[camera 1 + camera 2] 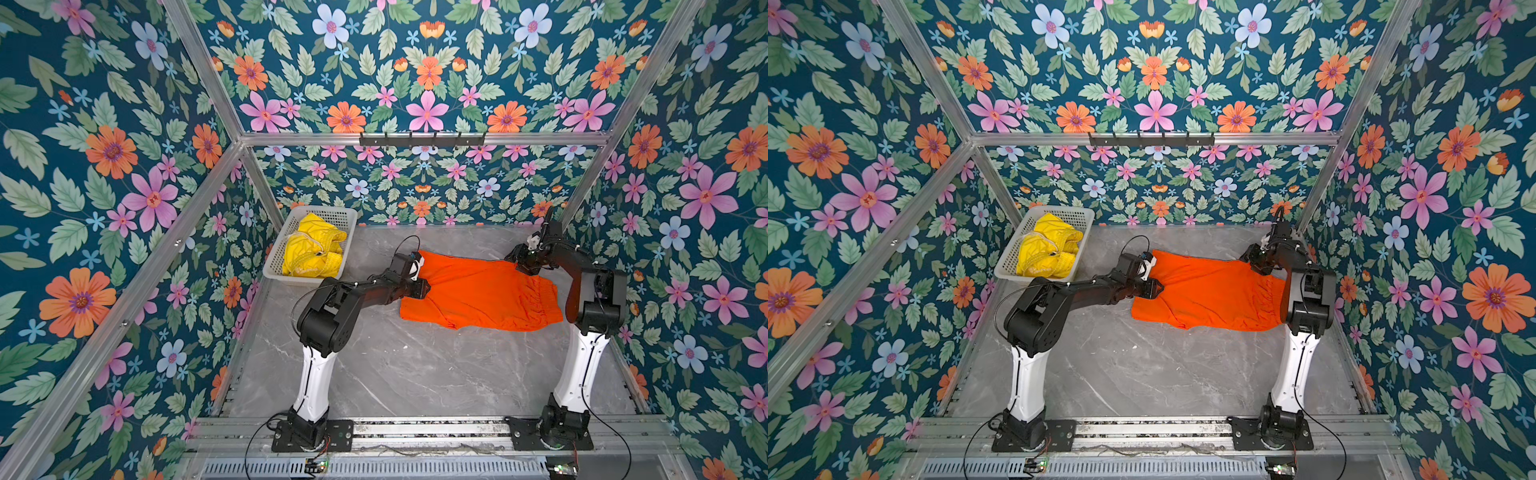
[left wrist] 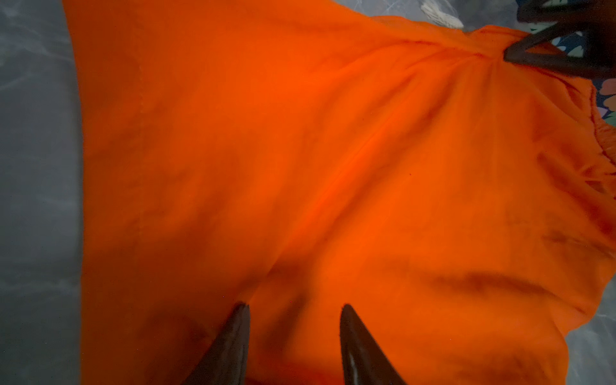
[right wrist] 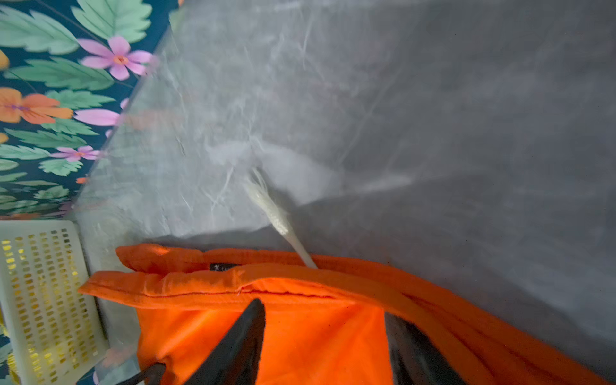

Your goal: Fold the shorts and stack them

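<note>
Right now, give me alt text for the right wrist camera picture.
Orange shorts lie on a grey table, a white drawstring trailing from the waistband. The right gripper is at their edge, jaws open; a white basket stands nearby.

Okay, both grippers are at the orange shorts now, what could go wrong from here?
1. The orange shorts lie thin and layered; the half-open left gripper and right gripper might pinch just one layer, so the fold drags unevenly.
2. The drawstring sticks out past the waistband and could trail outside the fold.

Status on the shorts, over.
Left gripper and right gripper jaws apart, at opposite ends of orange shorts, spread on table. Yellow shorts bunched in basket. Nothing blocking.
</note>
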You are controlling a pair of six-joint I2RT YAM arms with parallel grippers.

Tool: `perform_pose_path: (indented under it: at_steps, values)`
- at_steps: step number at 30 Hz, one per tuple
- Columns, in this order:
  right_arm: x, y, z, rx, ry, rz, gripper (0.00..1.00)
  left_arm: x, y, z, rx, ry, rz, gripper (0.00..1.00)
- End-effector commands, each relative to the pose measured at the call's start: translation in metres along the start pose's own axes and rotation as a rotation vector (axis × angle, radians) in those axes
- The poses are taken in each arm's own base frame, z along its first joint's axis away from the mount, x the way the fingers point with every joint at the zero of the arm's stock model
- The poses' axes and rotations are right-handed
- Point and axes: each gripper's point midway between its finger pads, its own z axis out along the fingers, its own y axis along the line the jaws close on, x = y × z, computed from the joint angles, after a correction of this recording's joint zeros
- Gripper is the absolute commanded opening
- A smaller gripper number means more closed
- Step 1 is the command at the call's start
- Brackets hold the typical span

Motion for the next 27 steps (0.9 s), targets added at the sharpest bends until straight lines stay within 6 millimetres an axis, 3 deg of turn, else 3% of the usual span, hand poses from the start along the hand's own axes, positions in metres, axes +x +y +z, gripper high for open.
perform_pose_path:
  at_steps: [1,5,9,13,18,27]
  values:
    - [-0.013,0.003,-0.013,-0.007,-0.016,0.006,0.58,0.058,0.025,-0.003,-0.108,0.203,-0.058,0.47]
    - [-0.012,0.015,-0.050,-0.006,-0.061,-0.031,0.59,0.056,0.024,-0.007,-0.109,0.195,-0.053,0.48]
    - [0.017,0.008,-0.075,-0.005,-0.056,-0.002,0.59,0.057,0.025,-0.011,-0.120,0.192,-0.051,0.48]
    - [0.064,-0.008,-0.069,-0.010,0.018,0.041,0.59,0.059,0.025,-0.013,-0.117,0.190,-0.052,0.48]
    - [0.100,-0.033,-0.050,0.029,0.093,0.114,0.59,0.060,0.023,-0.018,-0.116,0.189,-0.049,0.48]
    - [0.167,-0.035,-0.041,0.113,0.184,0.103,0.59,0.080,0.033,-0.040,-0.184,0.230,-0.049,0.48]
